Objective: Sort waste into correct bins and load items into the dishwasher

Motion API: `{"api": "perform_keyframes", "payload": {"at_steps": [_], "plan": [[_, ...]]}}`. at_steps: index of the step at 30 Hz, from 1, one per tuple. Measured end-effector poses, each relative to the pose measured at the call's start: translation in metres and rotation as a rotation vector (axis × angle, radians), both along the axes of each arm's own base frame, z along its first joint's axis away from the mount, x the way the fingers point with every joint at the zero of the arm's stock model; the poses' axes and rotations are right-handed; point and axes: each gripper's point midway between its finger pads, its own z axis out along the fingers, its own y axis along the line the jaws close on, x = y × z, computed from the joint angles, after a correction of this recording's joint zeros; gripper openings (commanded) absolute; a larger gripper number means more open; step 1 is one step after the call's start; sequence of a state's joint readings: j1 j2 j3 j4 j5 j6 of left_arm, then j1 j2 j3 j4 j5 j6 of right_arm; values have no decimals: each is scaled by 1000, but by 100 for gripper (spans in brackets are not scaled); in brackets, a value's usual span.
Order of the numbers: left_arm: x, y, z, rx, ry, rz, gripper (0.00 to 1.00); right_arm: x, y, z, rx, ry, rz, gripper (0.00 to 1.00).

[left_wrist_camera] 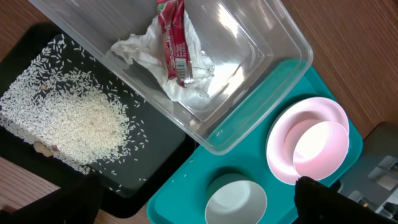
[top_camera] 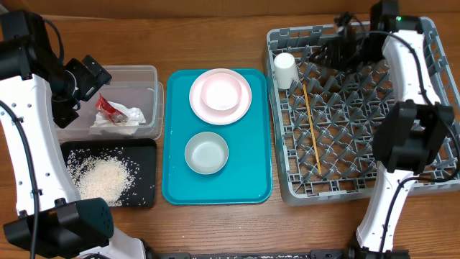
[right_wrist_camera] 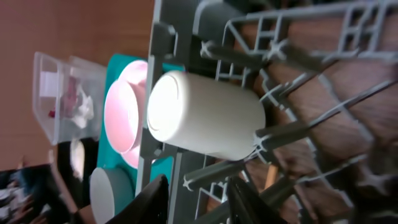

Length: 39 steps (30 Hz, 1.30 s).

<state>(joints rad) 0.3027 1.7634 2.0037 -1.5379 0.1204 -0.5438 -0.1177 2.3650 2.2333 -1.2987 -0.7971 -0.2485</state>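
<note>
- The left gripper [left_wrist_camera: 199,184] hung above the clear tub; its two dark fingers [left_wrist_camera: 84,200] stood wide apart with nothing between them.
- The right gripper [right_wrist_camera: 198,184] hovered over the far part of the dish rack, its fingers [right_wrist_camera: 153,200] slightly open and empty, just short of the cup.
- The clear tub [left_wrist_camera: 239,43], a glossy see-through plastic box with rounded corners, sat on the wooden table [top_camera: 215,226] just beside the teal tray.
- Inside the tub lay a crumpled white napkin [left_wrist_camera: 137,46], soft and creased, with the shiny red-and-silver wrapper [left_wrist_camera: 173,37] stretched across it.
- The black tray [left_wrist_camera: 155,160], shallow and matte, touched the tub's long side; loose rice grains [left_wrist_camera: 74,118] were heaped in a rough pile on it, with stray grains scattered around.
- The teal tray [top_camera: 248,173], smooth and round-cornered, lay between the bins and the rack.
- On it sat the round pale pink plate [top_camera: 198,102], bearing one small whitish bowl [top_camera: 221,92] slightly off centre.
- A second bowl [top_camera: 206,153], round and greyish-white, stood alone on the tray, nearer the robot.
- The dish rack [top_camera: 359,133], grey moulded plastic with a lattice floor and pointed pegs, held the smooth white cylindrical cup [right_wrist_camera: 205,115] at its far corner on the teal-tray side, wedged among pegs by the rim.
- The thin wooden stick [top_camera: 311,129] lay across the pegs, apart from the cup.
</note>
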Motion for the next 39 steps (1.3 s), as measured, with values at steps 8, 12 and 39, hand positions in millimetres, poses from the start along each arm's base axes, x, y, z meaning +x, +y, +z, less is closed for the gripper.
{"api": "perform_keyframes", "payload": {"at_steps": [8, 12, 39], "plan": [[0, 0, 0, 0, 0, 0, 100, -4, 1, 7, -102, 25, -5, 8], [0, 0, 0, 0, 0, 0, 100, -8, 18, -1, -167, 35, 29, 4], [0, 0, 0, 0, 0, 0, 100, 15, 55, -19, -549, -58, -40, 4]]}}
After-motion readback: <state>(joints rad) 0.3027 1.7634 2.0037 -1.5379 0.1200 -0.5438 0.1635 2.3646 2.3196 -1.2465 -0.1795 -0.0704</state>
